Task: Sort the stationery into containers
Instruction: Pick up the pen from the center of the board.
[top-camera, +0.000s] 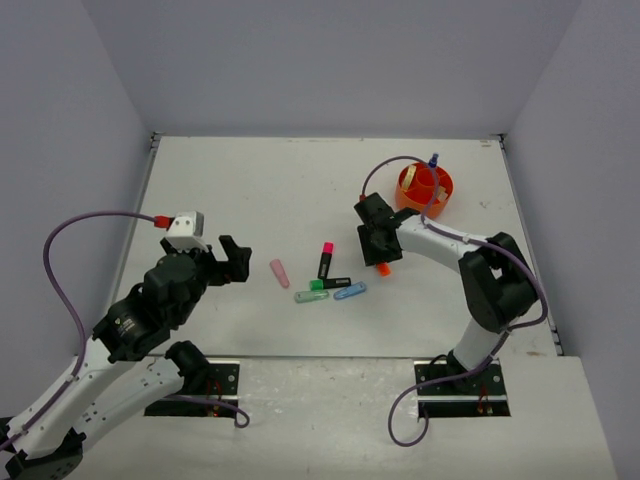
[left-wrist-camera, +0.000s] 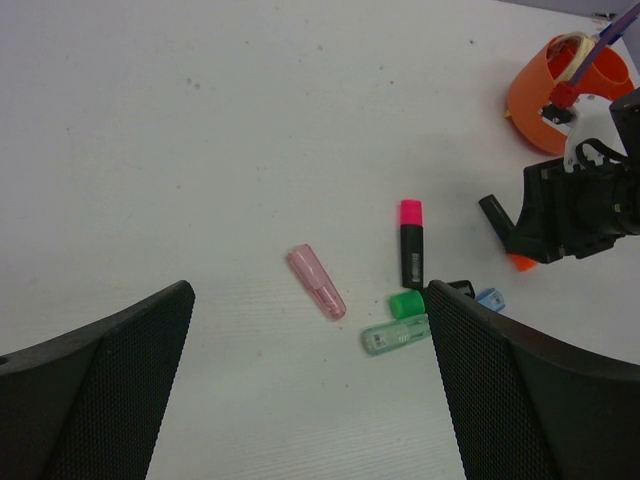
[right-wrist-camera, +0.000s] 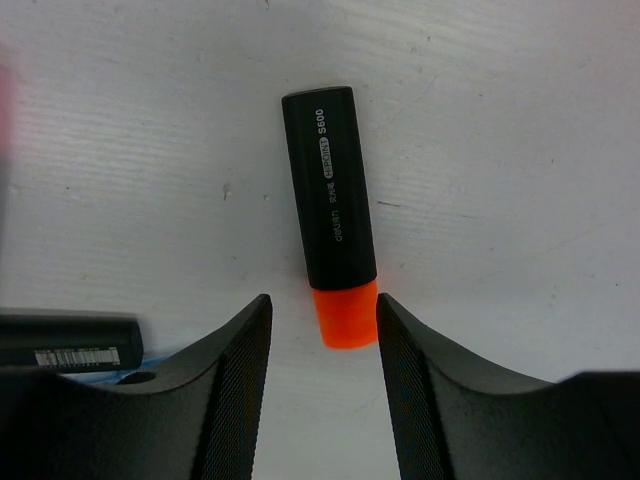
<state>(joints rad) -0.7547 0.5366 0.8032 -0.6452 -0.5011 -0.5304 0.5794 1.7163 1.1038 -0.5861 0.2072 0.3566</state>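
Observation:
The orange highlighter (right-wrist-camera: 333, 205), black-bodied with an orange cap, lies flat on the table (top-camera: 250, 190). My right gripper (right-wrist-camera: 322, 306) is open, its jaws on either side of the cap with small gaps; from above it (top-camera: 380, 243) stands over the highlighter (top-camera: 384, 268). The round orange tub (top-camera: 424, 188) stands just behind it. A pink highlighter (top-camera: 326, 259), green highlighter (top-camera: 328, 284), pale green clip (top-camera: 311, 296), blue clip (top-camera: 349, 291) and pink piece (top-camera: 279, 272) lie mid-table. My left gripper (top-camera: 232, 260) is open and empty, left of the pink piece (left-wrist-camera: 317, 282).
The tub (left-wrist-camera: 545, 95) holds two beige pieces and a blue pen-like piece. A black highlighter body (right-wrist-camera: 65, 342) lies close to my right gripper's left finger. White walls enclose the table on three sides.

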